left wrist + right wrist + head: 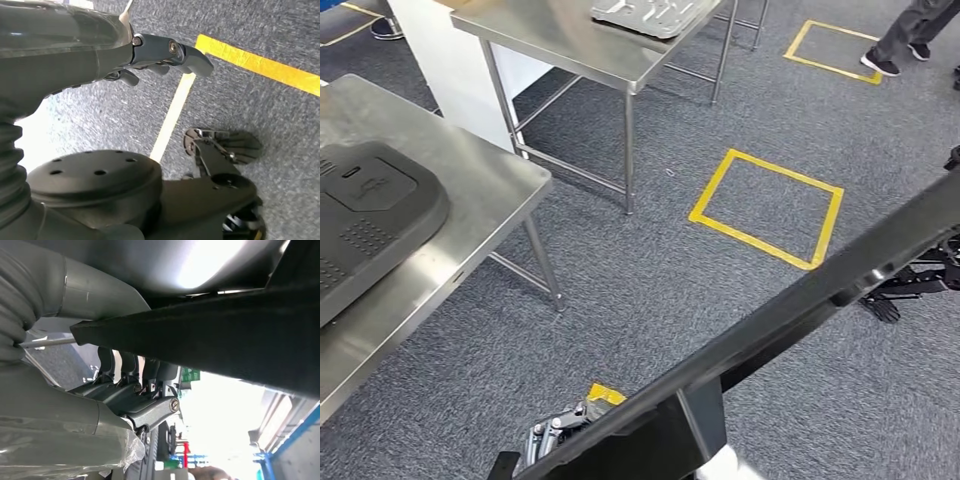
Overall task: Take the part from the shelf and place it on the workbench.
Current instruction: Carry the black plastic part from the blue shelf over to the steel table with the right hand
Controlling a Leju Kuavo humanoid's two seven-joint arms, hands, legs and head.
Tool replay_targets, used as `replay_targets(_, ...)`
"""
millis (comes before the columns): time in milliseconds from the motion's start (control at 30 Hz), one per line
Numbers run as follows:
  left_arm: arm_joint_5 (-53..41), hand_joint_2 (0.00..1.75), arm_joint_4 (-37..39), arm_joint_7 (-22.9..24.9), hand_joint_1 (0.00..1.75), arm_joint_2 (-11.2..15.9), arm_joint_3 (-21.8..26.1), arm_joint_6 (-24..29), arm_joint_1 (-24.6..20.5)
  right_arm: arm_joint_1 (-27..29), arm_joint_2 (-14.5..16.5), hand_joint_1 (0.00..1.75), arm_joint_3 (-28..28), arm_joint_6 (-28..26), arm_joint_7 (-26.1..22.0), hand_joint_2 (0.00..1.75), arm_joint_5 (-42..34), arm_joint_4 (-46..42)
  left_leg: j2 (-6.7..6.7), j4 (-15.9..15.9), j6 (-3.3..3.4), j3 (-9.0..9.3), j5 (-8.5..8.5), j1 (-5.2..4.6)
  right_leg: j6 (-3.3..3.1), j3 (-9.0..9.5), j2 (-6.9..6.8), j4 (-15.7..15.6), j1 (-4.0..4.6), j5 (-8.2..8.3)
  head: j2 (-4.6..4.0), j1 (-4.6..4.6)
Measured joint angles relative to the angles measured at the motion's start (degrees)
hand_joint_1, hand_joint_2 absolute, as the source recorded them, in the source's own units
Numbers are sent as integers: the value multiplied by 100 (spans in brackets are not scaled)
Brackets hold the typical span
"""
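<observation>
Black long part [788, 310] held across the near right, right hand clamped on it, left hand [558, 428] empty, steel workbench [493, 190] left, grey carpet [637, 270] with yellow tape square [767, 208].

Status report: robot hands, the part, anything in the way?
Right robot hand holds long black part, left hand is empty. Workbench at left carries a grey panel.
</observation>
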Motion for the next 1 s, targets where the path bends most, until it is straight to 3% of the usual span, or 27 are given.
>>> replay_targets(67,-5,175,0,3,0,1,0,1,12,-6,2,175,0,24,11,175,-57,1,-58,-8,71,-5,20,1,49,-42,166,131,-39,-128,0,2)
replay_targets(100,-13,175,0,6,0,0,0,1,8,-5,2,175,0,43,21,175,-103,1,-85,-14,103,-6,30,6,68,-138,297,357,-53,-282,0,5)
replay_targets(167,-30,175,0,11,0,-1,-1,-2,-9,10,0,175,0,70,43,175,-168,9,-138,-13,143,-13,36,-9,78,-484,490,1131,-60,-669,0,10)
replay_targets(200,-34,175,0,15,0,-2,-1,-3,-12,16,-1,175,0,71,49,175,-170,15,-168,-13,152,-15,37,-25,75,-664,515,1509,-58,-801,0,10)
replay_targets(233,-38,175,0,20,0,-2,-1,-4,-12,20,-2,175,0,68,52,175,-155,21,-197,-12,158,-14,38,-43,61,-770,523,1717,-53,-827,0,9)
replay_targets(267,-39,175,0,26,0,-2,-1,-3,-11,21,-2,175,0,64,51,175,-133,25,-234,-12,162,-11,39,-59,37,-771,531,1693,-44,-741,0,8)
replay_targets(300,-40,175,0,31,0,-2,-1,-2,-11,19,-3,175,0,57,50,175,-106,26,-288,-12,165,-7,40,-71,2,-660,558,1434,-30,-557,0,7)
replay_targets(367,-42,175,0,33,0,-10,-1,0,-23,13,-4,175,0,33,38,175,-48,24,-394,-12,163,-9,49,-83,-98,-282,755,617,2,-155,0,3)
replay_targets(400,-43,175,0,33,0,-17,-2,1,-33,11,-5,175,0,21,30,175,-20,22,-449,-10,154,-19,58,-76,-139,-135,859,302,14,-38,0,4)
replay_targets(467,-46,175,0,34,0,-30,-2,-1,-36,4,-7,175,0,9,16,175,18,20,-542,-14,112,-52,87,-51,-186,-27,942,71,34,-8,0,10)
replay_targets(533,-50,175,-1,36,0,-27,0,1,-19,-15,1,175,0,9,13,175,35,14,-623,-23,55,-80,103,-40,-195,-1,820,-15,28,19,0,16)
replay_targets(600,-51,175,-2,40,0,-19,1,9,-12,-27,18,175,0,10,12,175,43,7,-529,179,5,-189,-62,-60,-210,39,680,-135,-5,72,0,-2)
replay_targets(700,-52,175,-2,42,0,-10,1,13,-23,-12,25,175,1,12,10,175,45,4,-296,1170,-77,-633,-562,-35,-222,47,464,-178,-14,93,0,-16)
replay_targets(733,-52,175,-2,39,0,-8,2,12,-25,-7,24,175,1,12,9,175,45,4,-266,1404,-106,-728,-624,-19,-217,46,393,-174,-14,88,0,-15)
replay_targets(767,-55,175,-2,38,0,-7,2,12,-28,-5,24,175,1,12,9,175,45,4,-239,1431,-132,-723,-582,-1,-206,46,327,-167,-17,79,0,-15)
replay_targets(800,-57,175,-2,39,0,-4,2,13,-26,-6,24,175,1,12,8,175,45,4,-202,1234,-157,-607,-442,18,-189,48,268,-151,-24,65,0,-16)
replay_targets(867,-61,175,-2,48,0,1,2,13,-20,-8,25,175,1,12,8,175,45,4,-7,478,-196,-203,-113,29,-126,46,174,-89,-31,10,0,-20)
replay_targets(933,-63,175,-2,49,0,-3,2,13,-21,-11,23,175,0,13,7,175,45,3,137,36,-139,8,-1,3,-59,30,96,-7,-13,-45,0,-21)
replay_targets(1000,-67,175,-2,49,0,-5,2,13,-15,-15,23,175,1,14,6,175,44,1,77,16,-31,-8,-21,-25,-22,33,7,25,-3,-65,0,-20)
